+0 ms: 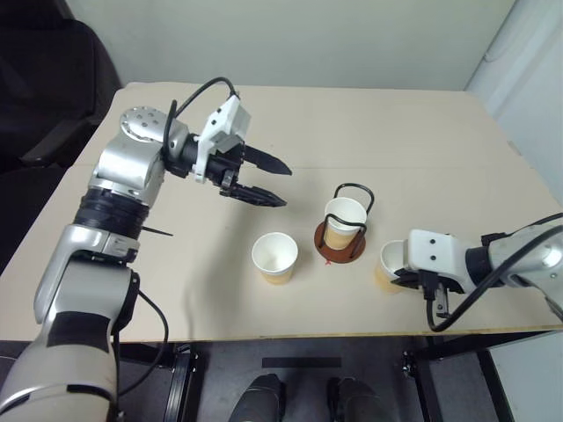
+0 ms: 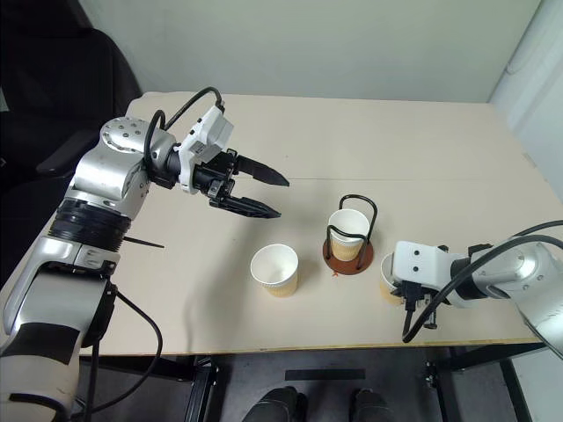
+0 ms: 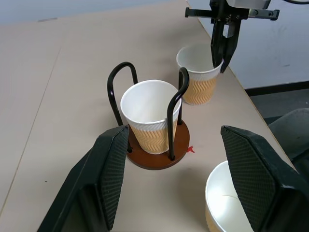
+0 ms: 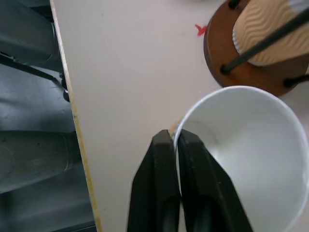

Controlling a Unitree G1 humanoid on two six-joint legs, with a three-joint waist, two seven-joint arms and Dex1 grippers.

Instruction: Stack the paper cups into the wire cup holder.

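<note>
Right tool (image 4: 176, 145): fingers pinched together on the rim wall of the right-hand paper cup (image 4: 251, 145), near the counter (image 1: 132, 290) front edge. Thin, light, crushable; rim is the soundest hold. Beside it, the wire cup holder (image 1: 354, 195) holds one cup (image 1: 344, 220). Third cup (image 1: 274, 257) stands loose. Left tool (image 1: 262, 179) hovers open, empty.

paper cups: 3 — one (image 1: 345, 221) seated in the holder, one (image 1: 274, 258) loose between the two end effectors, one (image 1: 390, 266) pinched at its rim by the right end effector (image 4: 175, 140) | wire cup holder (image 1: 339, 242): 1, just left of the right end effector | end effectors: 2, the left end effector (image 1: 268, 180) spread and empty | tabletop (image 1: 396, 132): 1
</note>
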